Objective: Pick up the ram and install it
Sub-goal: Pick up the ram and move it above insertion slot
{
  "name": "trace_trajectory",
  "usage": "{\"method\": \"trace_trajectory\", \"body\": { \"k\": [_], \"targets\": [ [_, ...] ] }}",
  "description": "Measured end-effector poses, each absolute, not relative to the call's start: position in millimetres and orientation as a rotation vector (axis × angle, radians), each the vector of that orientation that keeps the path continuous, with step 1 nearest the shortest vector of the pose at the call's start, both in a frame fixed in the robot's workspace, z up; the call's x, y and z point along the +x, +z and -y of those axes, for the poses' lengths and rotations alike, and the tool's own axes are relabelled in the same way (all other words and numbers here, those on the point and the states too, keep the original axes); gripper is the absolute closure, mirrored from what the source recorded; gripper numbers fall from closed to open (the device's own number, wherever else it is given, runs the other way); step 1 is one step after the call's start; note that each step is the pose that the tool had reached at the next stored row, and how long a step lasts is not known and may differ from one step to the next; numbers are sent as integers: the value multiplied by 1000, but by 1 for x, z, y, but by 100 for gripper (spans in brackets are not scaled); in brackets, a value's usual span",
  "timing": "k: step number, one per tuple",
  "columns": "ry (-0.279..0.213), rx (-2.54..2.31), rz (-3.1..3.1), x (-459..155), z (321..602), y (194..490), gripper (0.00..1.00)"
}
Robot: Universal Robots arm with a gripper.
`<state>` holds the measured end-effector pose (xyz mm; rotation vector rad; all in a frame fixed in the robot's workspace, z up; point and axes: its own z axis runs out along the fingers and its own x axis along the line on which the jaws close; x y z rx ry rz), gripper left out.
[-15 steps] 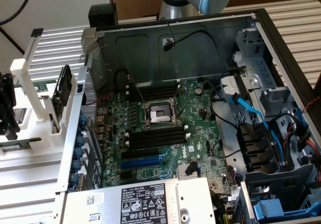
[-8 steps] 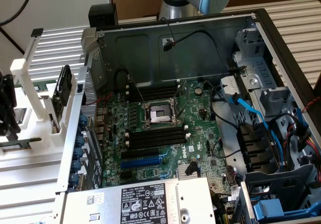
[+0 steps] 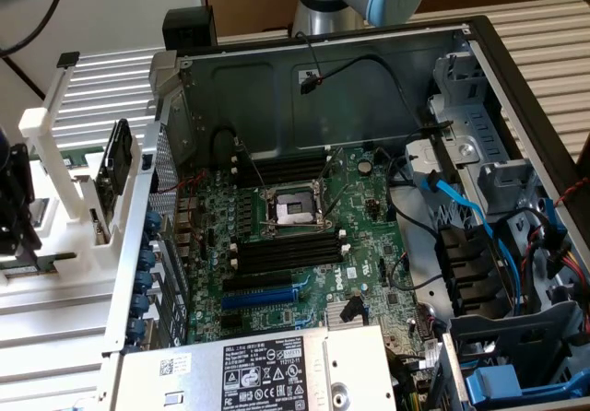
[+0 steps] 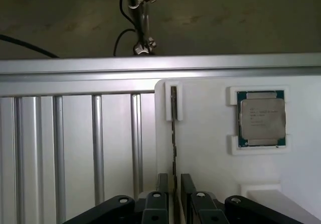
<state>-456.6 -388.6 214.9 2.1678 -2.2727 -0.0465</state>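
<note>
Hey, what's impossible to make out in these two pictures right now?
The ram: the wrist view shows it edge-on, so its flat sides are hidden, and the gripper covers its nearest end.
The processor chip: wrist view, print too small to read.
The memory slots: exterior view, latches too small to judge.
The gripper again: cut off by the exterior view's left edge.

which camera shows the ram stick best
The wrist view. The ram stands edge-on in a slot of the white holder, running down between the fingers of the open gripper. In the exterior view the holder sits at the exterior view's left, and the ram there is too hidden to make out.
</note>
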Motion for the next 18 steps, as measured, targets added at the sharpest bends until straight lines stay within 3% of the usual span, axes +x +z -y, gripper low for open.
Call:
{"method": "trace_trajectory", "body": {
  "k": [18],
  "targets": [
    [-47,2183,2259,-453,386,201,75]
  ]
}}
